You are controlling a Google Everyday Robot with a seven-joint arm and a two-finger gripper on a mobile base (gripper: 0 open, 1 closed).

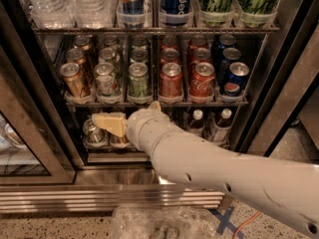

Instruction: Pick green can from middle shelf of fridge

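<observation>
While fingers (112, 124) hover below the middle shelf (199, 103), green can (138, 79) above-right, opening unclear.

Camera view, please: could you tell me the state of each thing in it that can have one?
fridge, glass door open.
green can, upright at its lane's front, ungripped.
middle shelf, stocked with upright cans.
gripper, below the middle shelf, before the lower rack, apart from the green can.
</observation>
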